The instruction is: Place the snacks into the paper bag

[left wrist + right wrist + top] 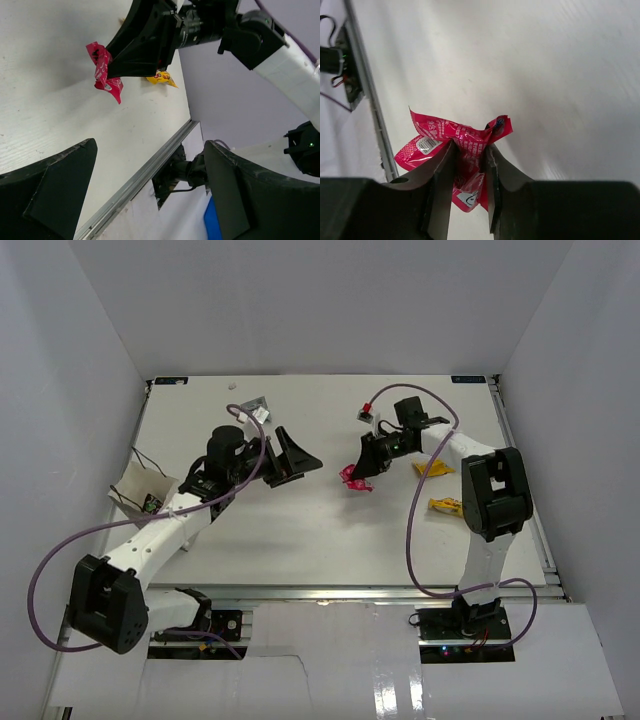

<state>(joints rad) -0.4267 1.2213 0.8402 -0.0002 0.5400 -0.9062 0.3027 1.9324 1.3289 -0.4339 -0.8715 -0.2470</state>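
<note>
Two yellow packets (pixel 445 505): right side.
Right gripper (pixel 469 170): clamped on red packet (pixel 440 132), mid-table.
Left gripper (pixel 150 150): jaws wide apart.
Paper bag (pixel 150 485): left edge.

Left arm (pixel 165 530) just beside paper bag (pixel 128 486)

Bright, even light; faint soft shadows; slightly soft wrist views.

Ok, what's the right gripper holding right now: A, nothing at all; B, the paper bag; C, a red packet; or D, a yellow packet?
C: the right gripper is pinched shut on the crumpled red packet, while the yellow packets lie on the table beside that arm.
</note>
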